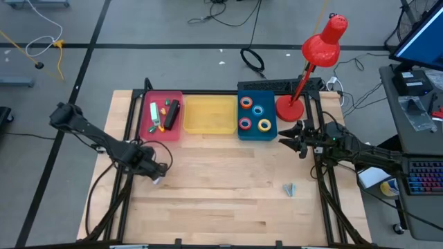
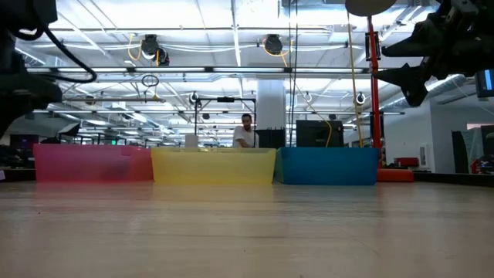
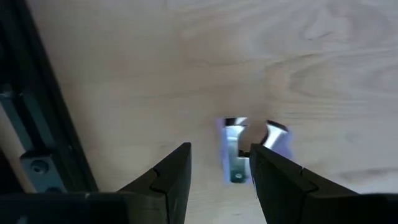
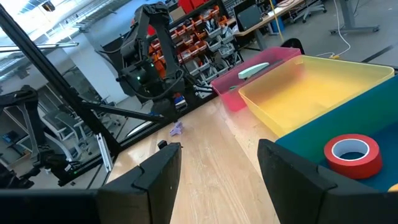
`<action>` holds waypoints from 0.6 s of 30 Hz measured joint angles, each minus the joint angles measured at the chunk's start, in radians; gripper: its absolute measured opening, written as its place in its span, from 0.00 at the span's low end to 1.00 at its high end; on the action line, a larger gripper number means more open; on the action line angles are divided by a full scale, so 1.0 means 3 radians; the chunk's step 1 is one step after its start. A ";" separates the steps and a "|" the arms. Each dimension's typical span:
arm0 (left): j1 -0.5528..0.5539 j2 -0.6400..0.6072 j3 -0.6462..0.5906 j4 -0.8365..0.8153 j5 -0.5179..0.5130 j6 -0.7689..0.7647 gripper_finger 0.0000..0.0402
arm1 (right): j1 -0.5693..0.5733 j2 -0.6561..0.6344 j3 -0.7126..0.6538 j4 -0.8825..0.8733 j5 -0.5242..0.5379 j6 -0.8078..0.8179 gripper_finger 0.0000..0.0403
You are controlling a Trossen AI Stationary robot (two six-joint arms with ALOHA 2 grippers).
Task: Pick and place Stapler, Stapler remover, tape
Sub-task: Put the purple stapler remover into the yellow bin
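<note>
Left end effector (image 3: 219, 177), fingers parted, over a metal-and-lilac staple remover (image 3: 235, 152) on the wood-grain bench (image 1: 221, 187); right end effector (image 4: 217, 171) parted, empty.

My high view looks straight down; low view level; both share the blue bin (image 1: 257, 115).

I count four tape rolls (image 1: 255, 114) in my blue bin (image 1: 257, 88), three bins in all with the yellow bin (image 1: 209, 115) and the pink bin (image 1: 147, 117), two staple removers (image 1: 289, 188), and one red lamp (image 1: 311, 63).
</note>
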 joint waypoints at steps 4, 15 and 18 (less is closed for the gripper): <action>0.0000 0.0141 0.0000 -0.0003 0.0013 -0.0079 0.40 | 0.0000 0.0000 0.0000 0.0000 0.0000 0.0000 0.51; 0.0000 0.0437 -0.0011 0.0008 -0.0036 -0.0102 0.39 | 0.0000 0.0001 0.0001 0.0000 -0.0002 -0.0001 0.51; 0.0000 0.0510 -0.0011 0.0018 -0.0036 -0.0102 0.34 | 0.0000 0.0001 0.0001 0.0000 -0.0002 -0.0001 0.51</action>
